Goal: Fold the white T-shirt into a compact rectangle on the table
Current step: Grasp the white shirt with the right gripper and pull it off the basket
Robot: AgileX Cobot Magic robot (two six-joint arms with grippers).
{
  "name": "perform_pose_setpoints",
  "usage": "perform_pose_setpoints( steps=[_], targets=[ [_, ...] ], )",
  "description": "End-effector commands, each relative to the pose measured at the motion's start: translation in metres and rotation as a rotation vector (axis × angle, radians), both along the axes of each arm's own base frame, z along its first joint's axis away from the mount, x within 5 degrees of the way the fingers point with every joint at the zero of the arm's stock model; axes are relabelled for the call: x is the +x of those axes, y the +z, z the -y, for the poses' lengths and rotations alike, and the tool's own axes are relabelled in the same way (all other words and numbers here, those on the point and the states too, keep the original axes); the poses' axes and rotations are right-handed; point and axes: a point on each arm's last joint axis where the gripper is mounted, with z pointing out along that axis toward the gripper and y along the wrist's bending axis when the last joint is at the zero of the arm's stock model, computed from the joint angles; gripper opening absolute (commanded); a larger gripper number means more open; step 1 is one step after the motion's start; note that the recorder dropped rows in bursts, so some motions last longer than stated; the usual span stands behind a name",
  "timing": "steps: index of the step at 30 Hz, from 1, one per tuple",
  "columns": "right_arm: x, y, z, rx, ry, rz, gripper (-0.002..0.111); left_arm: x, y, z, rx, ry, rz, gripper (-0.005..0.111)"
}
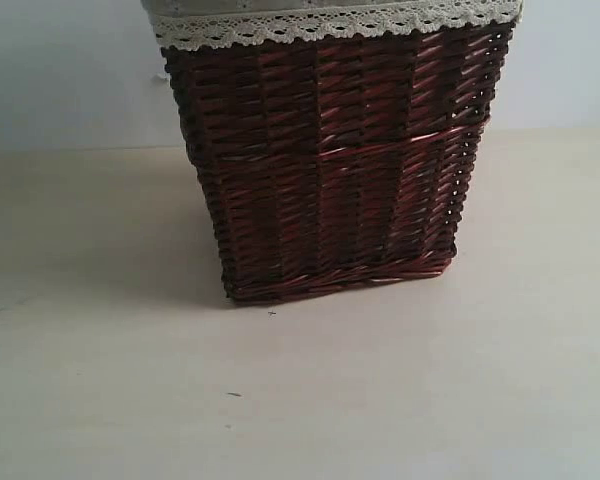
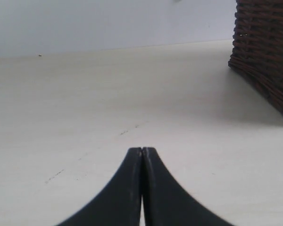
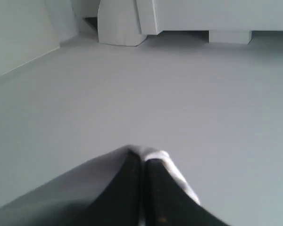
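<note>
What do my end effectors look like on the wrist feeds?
Left end effector: two smooth matte black fingers, flaring wide at the base and tapering to slim tips. Right end effector: same black tapered shape, with whitish cloth pinched between the fingers. No cables or markings visible.

Soft, even light; the basket [image 1: 330, 170] throws a faint shadow leftward on the table [image 1: 430, 400]. My right wrist view looks grey, blurry.
</note>
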Motion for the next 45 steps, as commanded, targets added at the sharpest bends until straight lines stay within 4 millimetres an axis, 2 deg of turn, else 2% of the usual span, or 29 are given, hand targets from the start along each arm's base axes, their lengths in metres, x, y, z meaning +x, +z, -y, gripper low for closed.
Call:
perform_pose_setpoints(
  steps=[1,5,11,14,17,21,22,24,30,34,45],
  targets=[
    [-0.012,0.006,0.006,0.039,0.066,-0.016,0.0,0.0,0.001,0.0,-0.002,-0.005,0.015,0.0],
    [0.0,0.0,-0.001,0.001,0.132,-0.162,0.0,0.0,0.001,0.0,-0.002,-0.005,0.015,0.0],
    [0.038,-0.024,-0.018,-0.175,0.027,-0.408,0.0,0.0,0.001,0.0,-0.002,-0.005,0.015,0.0],
    [0.055,-0.041,-0.022,-0.259,-0.033,-0.588,0.0,0.0,0.001,0.0,-0.002,-0.005,0.015,0.0],
    [0.065,-0.059,-0.024,-0.41,-0.127,-0.697,0.0,0.0,0.001,0.0,-0.002,-0.005,0.015,0.0],
    [0.07,-0.092,-0.023,-0.728,-0.245,-0.854,0.0,0.0,0.001,0.0,-0.002,-0.005,0.015,0.0],
    [0.071,-0.096,-0.023,-0.761,-0.248,-0.875,0.0,0.0,0.001,0.0,-0.002,-0.005,0.015,0.0],
    [0.081,-0.105,-0.025,-0.756,-0.256,-0.949,0.0,0.0,0.001,0.0,-0.002,-0.005,0.013,0.0],
    [0.096,-0.122,-0.022,-0.808,-0.362,-1.01,0.0,0.0,0.001,0.0,-0.002,-0.005,0.013,0.0],
    [0.099,-0.122,-0.003,-0.805,-0.524,-1.015,0.0,0.0,0.001,0.0,-0.002,-0.005,0.013,0.0],
    [0.122,-0.123,0.108,-0.658,-1.008,-1.161,0.0,0.0,0.001,0.0,-0.002,-0.005,0.013,0.0]
  ],
)
